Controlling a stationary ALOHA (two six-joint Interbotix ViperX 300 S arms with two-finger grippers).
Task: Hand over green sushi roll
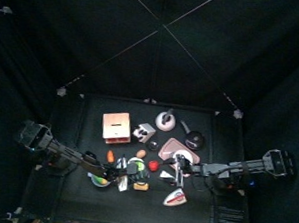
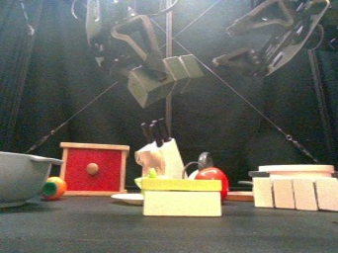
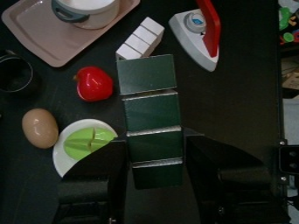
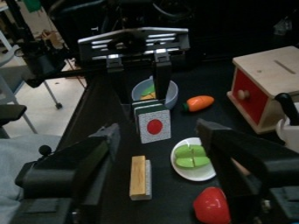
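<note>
Black curtains (image 1: 40, 32) enclose the crowded surface (image 1: 73, 202). The sushi roll (image 3: 87, 142) appears to be the dark green block in the left gripper; a small bright green piece lies on a white plate (image 3: 65, 164), beside a brown egg (image 3: 40, 127) and a red piece (image 3: 93, 82).

The left gripper (image 3: 155, 145) hangs above the plate. Its fingers (image 3: 103, 171) are set wide and clamp the edges of the dark green roll (image 3: 149, 92). The right gripper (image 4: 158, 131) is raised opposite, fingers spread wide and empty.

Handling judgement: the roll is probably light, rigid plastic with smooth, flat sides. It may twist or slip out under an off-centre pinch. Grip it across the flat sides at mid-height.
</note>
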